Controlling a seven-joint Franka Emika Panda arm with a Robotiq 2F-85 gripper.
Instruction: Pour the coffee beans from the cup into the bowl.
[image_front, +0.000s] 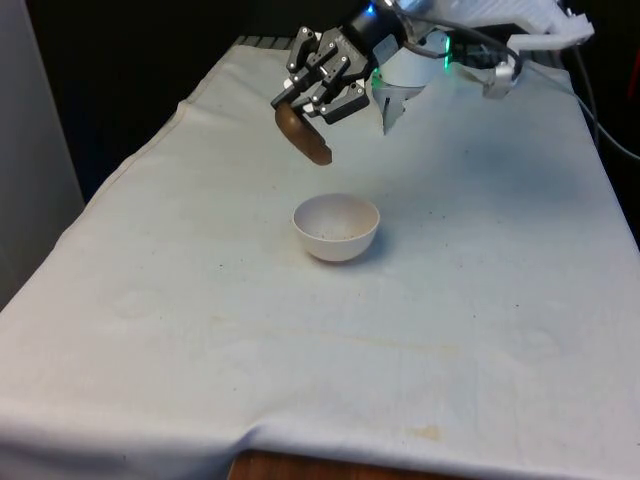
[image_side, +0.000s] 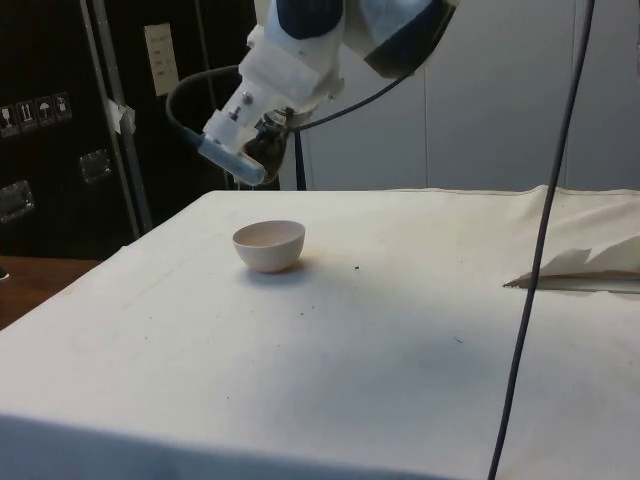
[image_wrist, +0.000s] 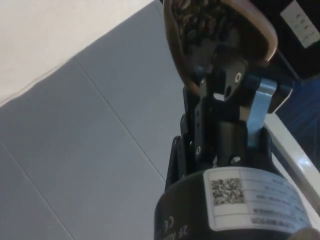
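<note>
One brown cup (image_front: 303, 133) hangs in the air at the front view's left of centre, pinched at its rim by the black gripper (image_front: 318, 88), whose two fingers are pressed together on the cup's wall. The cup is tilted, its mouth turned up toward the gripper. It is clear of the cloth and touches nothing but the fingers. Just below it and a little toward the front view's right stands the white bowl (image_front: 336, 227), upright on the white tablecloth (image_front: 180, 330); cup and bowl are near one another but apart. A few dark specks show inside the bowl, too small to name with certainty.

In the side view the gripper (image_side: 262, 148) is tilted above and slightly behind the bowl (image_side: 269, 245), with the brown cup (image_side: 266, 155) mostly hidden behind the gripper body. Small dark specks lie on the cloth (image_side: 380, 330) beside the bowl.

In the wrist view the cup (image_wrist: 220, 35) is seen from its open side, held between the fingers (image_wrist: 257, 107), with dark coffee beans (image_wrist: 200, 22) heaped inside it against the wall.
</note>
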